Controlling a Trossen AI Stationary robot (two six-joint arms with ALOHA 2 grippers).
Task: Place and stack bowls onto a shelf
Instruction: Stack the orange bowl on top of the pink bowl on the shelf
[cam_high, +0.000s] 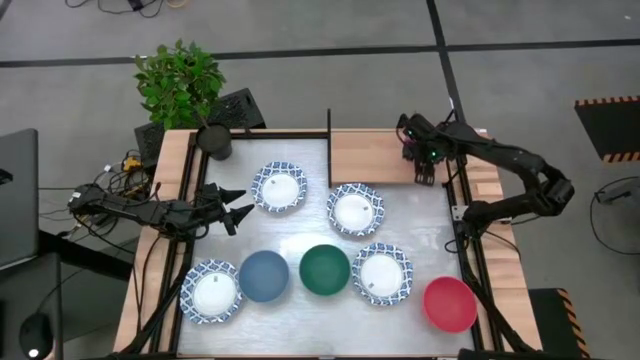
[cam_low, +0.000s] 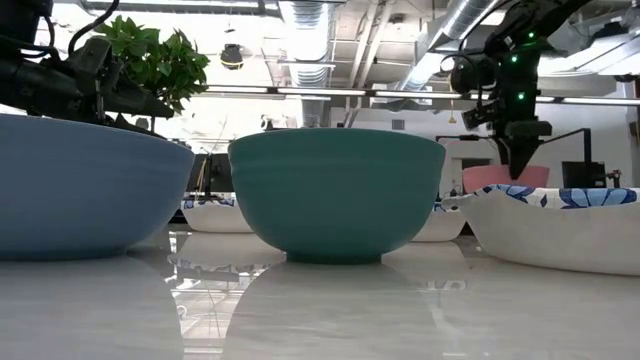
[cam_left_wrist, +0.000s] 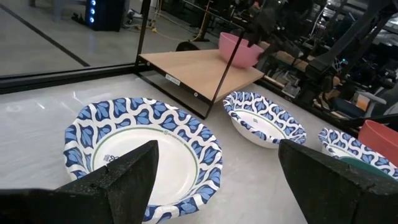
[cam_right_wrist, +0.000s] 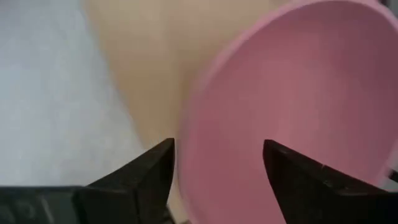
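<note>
Right gripper (cam_right_wrist: 217, 168) fingers straddle pink bowl (cam_right_wrist: 298, 106) rim on shelf (cam_high: 372, 155); bowl hidden under arm from above. Left gripper (cam_high: 238, 205) spread wide, empty, beside patterned bowl (cam_high: 279, 187).

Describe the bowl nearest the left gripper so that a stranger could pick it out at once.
Start at the potted plant by the table's far left corner. Just right of its pot lies a white bowl with a blue patterned rim, facing the open left gripper; it is the patterned bowl closest to the plant.

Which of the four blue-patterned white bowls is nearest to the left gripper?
The patterned bowl at the table's rear left, just ahead of the left gripper; the other three patterned bowls sit farther off.
</note>
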